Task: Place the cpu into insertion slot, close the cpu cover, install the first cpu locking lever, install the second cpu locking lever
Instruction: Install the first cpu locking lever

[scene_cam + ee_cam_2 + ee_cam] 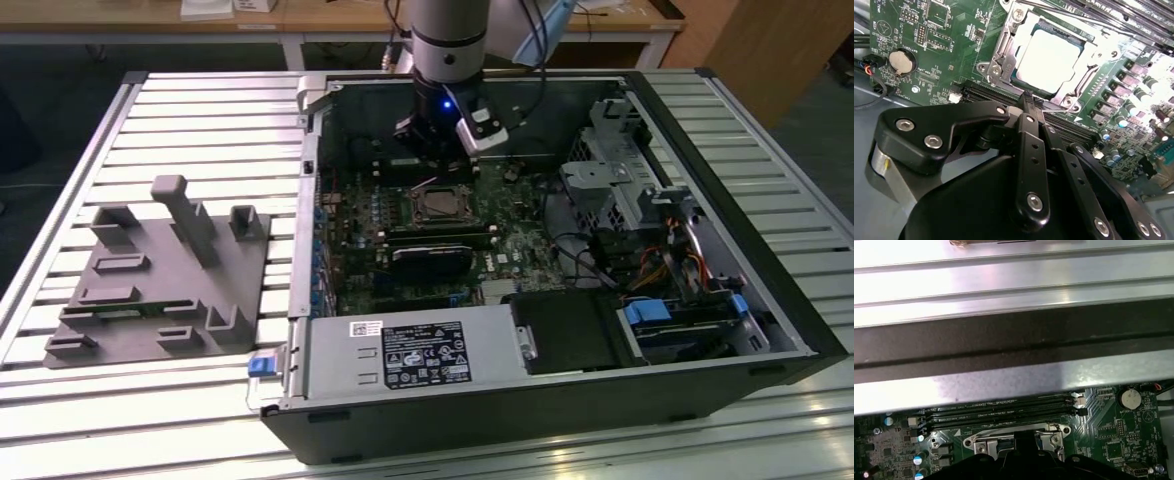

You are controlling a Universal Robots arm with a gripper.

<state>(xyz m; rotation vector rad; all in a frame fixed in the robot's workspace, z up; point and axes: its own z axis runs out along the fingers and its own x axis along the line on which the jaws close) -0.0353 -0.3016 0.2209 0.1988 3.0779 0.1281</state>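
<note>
The cpu [1054, 57], a silvery square chip, lies flat in the insertion slot [441, 205] on the green board. The cpu cover [1004, 55] lies down around it, and the chip shows through its window. A thin lever rod [1079, 17] runs along one side of the socket; whether it is latched I cannot tell. My gripper [1026, 100] hovers just beside the socket's edge, fingers shut together with nothing between them. In the exterior view the gripper [435, 168] hangs just behind the socket. The socket's metal rim [1004, 441] peeks out past the gripper's black body.
The board sits inside an open computer case [747, 300] on a slatted table. Long black memory slots [999, 412] run beside the socket, next to the case wall [1014, 340]. A coin battery [902, 60] is on the board. A grey fixture [154, 280] stands at the exterior view's left.
</note>
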